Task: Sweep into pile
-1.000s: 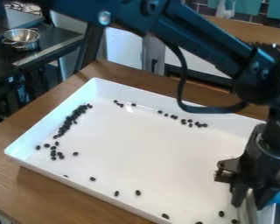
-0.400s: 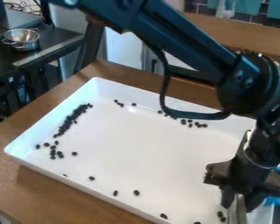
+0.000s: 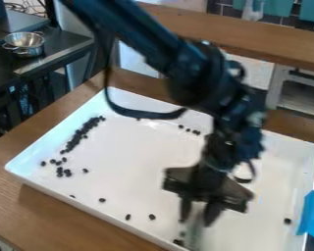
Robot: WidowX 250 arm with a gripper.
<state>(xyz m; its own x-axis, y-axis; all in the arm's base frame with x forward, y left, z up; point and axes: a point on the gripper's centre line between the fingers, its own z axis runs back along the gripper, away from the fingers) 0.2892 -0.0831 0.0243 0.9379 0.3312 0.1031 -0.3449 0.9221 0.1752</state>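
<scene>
Claw (image 3: 197, 221) is over the white tray (image 3: 133, 164) at roughly 5 o'clock, pinching a blurry blade-like tool (image 3: 194, 234). Fattest streak of little black beans (image 3: 75, 139) sits around 10 o'clock, with a looser bunch at 9 and a few strays between 6 and 7.
</scene>
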